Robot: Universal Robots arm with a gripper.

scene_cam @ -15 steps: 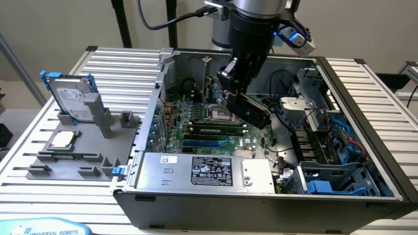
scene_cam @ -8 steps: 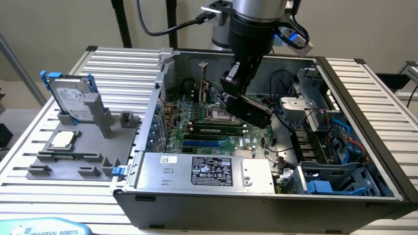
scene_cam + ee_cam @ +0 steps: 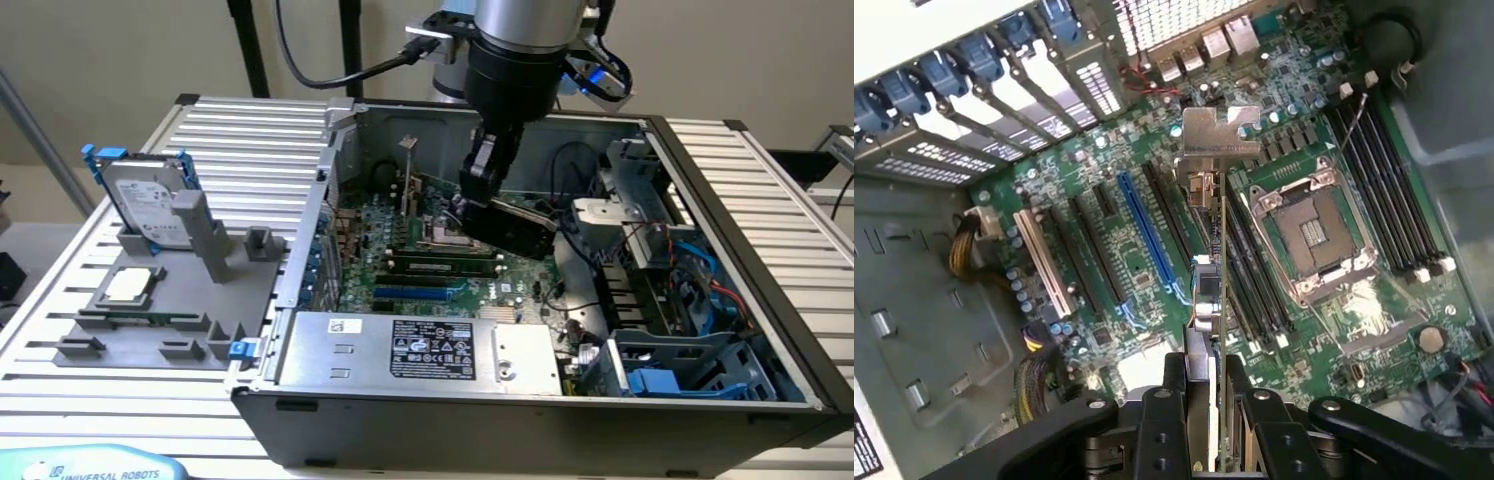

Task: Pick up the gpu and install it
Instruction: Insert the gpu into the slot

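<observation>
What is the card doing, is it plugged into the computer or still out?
Still out. The card hangs tilted above the green board, clamped in the jaws, not seated in any slot.

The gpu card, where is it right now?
In the exterior view's middle, the gpu hangs tilted in the gripper, inside the open computer case, above the green motherboard near the empty CPU socket.

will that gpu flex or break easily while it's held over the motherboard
Probably stiff: the gpu stands straight edge-on out from the jaws, no sag. Likely lightish, being a thin card. Fragile, I'd guess: bare board, and its metal bracket could snag on the motherboard.
</observation>
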